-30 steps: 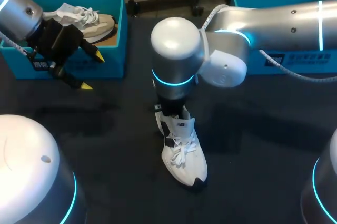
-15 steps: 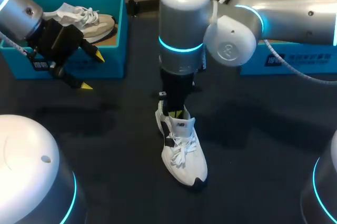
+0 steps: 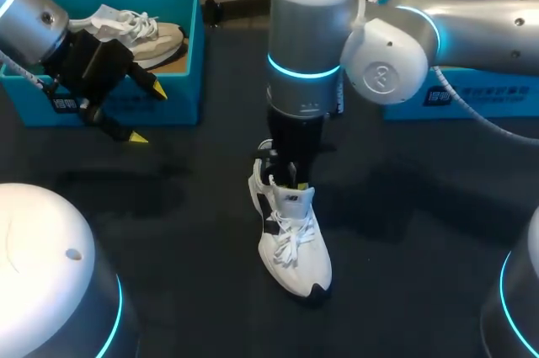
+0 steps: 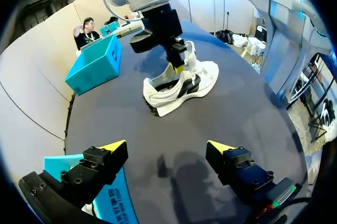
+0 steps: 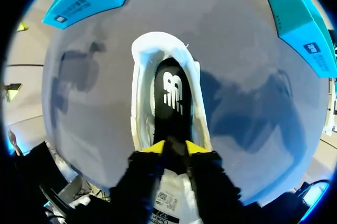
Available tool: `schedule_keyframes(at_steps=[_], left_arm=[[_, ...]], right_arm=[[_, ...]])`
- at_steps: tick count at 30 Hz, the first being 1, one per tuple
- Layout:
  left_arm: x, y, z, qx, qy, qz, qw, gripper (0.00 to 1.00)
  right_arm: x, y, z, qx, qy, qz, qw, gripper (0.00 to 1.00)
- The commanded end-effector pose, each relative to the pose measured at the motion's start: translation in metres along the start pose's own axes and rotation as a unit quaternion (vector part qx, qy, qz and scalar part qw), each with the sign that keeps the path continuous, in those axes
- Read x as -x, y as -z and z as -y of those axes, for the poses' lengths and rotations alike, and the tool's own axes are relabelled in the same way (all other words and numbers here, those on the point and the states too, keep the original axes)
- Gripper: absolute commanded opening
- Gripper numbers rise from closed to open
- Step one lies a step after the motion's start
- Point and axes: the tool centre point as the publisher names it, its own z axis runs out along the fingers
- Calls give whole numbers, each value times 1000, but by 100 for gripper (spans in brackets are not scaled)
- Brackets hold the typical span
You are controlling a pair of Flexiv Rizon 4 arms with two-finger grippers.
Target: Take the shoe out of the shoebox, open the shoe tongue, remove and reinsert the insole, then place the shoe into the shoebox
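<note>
Dark table (image 3: 168, 232); right hand (image 5: 175, 147) clamped on insole (image 5: 171, 97) in shoe (image 3: 290, 244); left hand (image 4: 166, 146) apart beside shoebox (image 3: 181, 109)

Silver arms (image 3: 472, 25), cyan rings (image 3: 303, 72), black yellow-tipped tools (image 4: 166, 146)

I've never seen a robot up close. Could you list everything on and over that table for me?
sneaker: one, white with black trim, mid-table.
insole: one, black, inside that sneaker.
second sneaker: one, white and beige, in the left shoebox.
left shoebox: one, blue, far left corner.
right shoebox: one, blue, far right corner.
table: one, dark.
left end effector: one, black with yellow tips, open and empty, in front of the left shoebox.
right end effector: one, same colours, at the sneaker's opening, over the insole.
</note>
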Motion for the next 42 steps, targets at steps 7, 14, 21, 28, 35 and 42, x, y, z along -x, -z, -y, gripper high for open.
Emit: schedule_keyframes(at_steps=[7,14,21,28,35,42], left_arm=[[-1,0,0,1,0,0,1000,100],[-1,0,0,1,0,0,1000,100],[-1,0,0,1,0,0,1000,100],[-1,0,0,1,0,0,1000,100],[-1,0,0,1,0,0,1000,100],[-1,0,0,1,0,0,1000,100]], right_arm=[[-6,-10,-7,-1,22,-26,999,100],[-9,-23,-7,-23,35,-37,998,100],[-8,-18,-8,-24,39,-28,999,100],[-10,-3,-1,-18,33,-13,999,100],[-6,24,10,16,12,19,1000,100],[-4,52,23,56,-9,49,997,100]])
